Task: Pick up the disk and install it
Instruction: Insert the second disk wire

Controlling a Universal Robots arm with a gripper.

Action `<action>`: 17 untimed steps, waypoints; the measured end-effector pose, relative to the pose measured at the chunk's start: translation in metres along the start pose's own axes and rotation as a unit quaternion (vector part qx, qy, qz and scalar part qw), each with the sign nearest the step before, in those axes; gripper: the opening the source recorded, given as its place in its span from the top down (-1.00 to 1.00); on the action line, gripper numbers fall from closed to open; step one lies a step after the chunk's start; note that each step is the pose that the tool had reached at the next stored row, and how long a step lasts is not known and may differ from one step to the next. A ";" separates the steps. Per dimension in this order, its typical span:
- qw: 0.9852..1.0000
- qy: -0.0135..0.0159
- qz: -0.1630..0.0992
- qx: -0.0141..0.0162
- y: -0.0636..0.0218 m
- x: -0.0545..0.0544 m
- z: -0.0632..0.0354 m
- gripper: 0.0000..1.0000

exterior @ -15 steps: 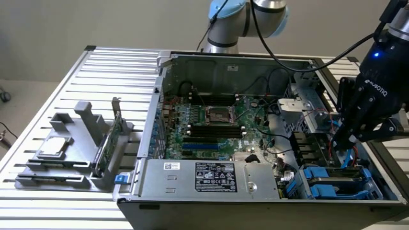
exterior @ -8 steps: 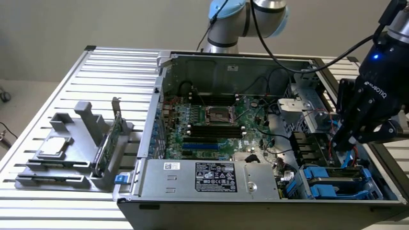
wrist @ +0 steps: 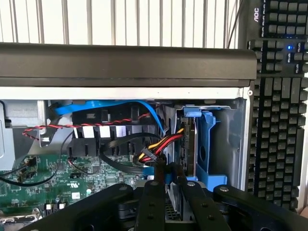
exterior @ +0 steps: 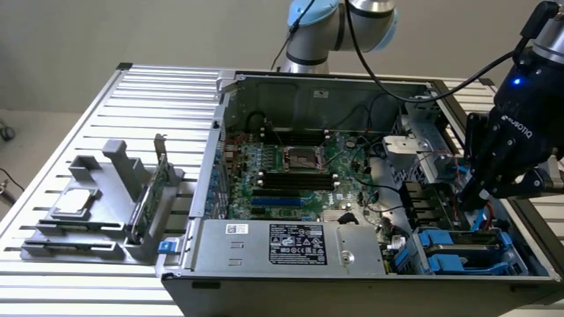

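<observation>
End effector (exterior: 471, 198): lowered into the open computer case (exterior: 291, 86) near the drive bays at the exterior view's right; black fingers (wrist: 154, 202) drawn nearly together around a blue cable (wrist: 161, 174), whether pinching it cannot be told.
Disk (exterior: 465, 249): seated in its blue carrier in the bay at the case's front corner, just beside the fingers, not held.
Cables: red, yellow and black bundle (wrist: 161, 144) plugged in beside the carrier.
Bench (exterior: 105, 112): slatted metal, carrying a grey parts rack (exterior: 97, 205).
Keyboard (wrist: 279, 120): black, beside the case.
</observation>
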State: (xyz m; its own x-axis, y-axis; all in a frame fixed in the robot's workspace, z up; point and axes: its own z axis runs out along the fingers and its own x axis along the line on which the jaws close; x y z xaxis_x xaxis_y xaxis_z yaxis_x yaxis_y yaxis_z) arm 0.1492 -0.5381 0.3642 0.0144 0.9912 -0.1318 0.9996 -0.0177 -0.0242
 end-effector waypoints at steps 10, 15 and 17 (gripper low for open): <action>1.000 0.000 0.000 0.000 -0.0029 -0.001 0.0007 0.66; 1.000 0.000 0.000 0.000 -0.0104 -0.005 0.0014 0.66; 1.000 0.001 0.000 0.000 -0.0109 -0.008 0.0019 0.66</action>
State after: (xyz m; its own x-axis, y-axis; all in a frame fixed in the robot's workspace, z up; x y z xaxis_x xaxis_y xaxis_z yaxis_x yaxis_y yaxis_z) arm 0.1382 -0.5465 0.3637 0.0149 0.9914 -0.1302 0.9996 -0.0182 -0.0237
